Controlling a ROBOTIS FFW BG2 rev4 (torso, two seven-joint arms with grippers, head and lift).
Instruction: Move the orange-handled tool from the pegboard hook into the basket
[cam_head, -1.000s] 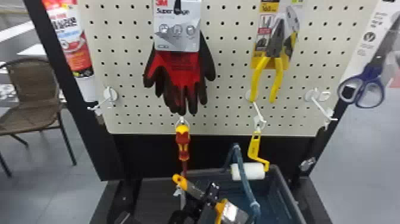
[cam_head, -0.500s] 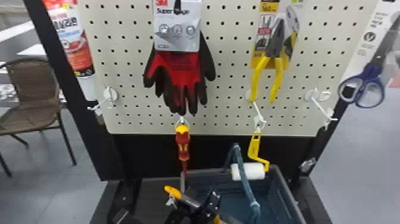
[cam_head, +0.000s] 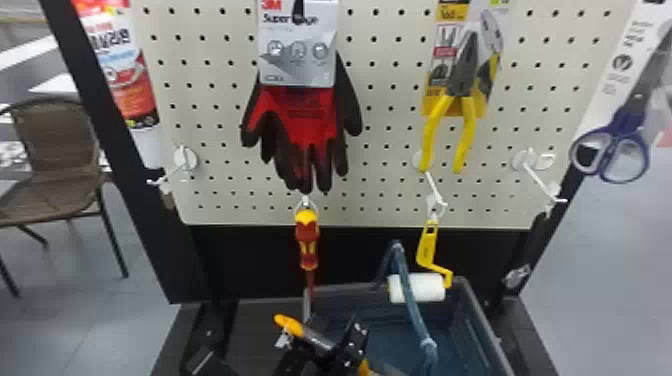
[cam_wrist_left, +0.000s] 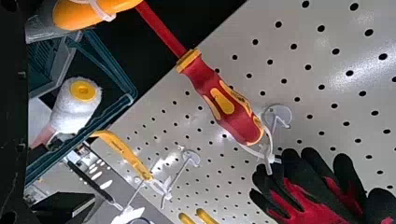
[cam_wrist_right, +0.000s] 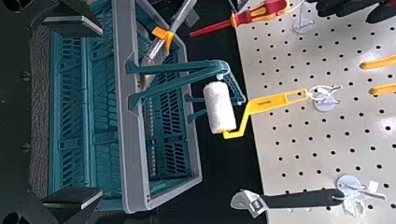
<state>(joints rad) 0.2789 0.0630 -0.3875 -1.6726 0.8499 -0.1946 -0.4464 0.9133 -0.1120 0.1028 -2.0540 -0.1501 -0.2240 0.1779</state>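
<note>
Head view: orange-handled tool (cam_head: 289, 325) across one side of left claw (cam_head: 283, 345), spread wide, apparently gripping nothing.

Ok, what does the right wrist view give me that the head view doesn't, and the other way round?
Right wrist view: the right gripper, open, its two fingers well apart.

Head view: the brown chair, the red-and-white tube and the blue-handled scissors.

Both: the orange-handled tool, the basket, the white roller on its yellow handle, the red-and-yellow screwdriver, the gloves, the yellow plier handles and the pegboard.
</note>
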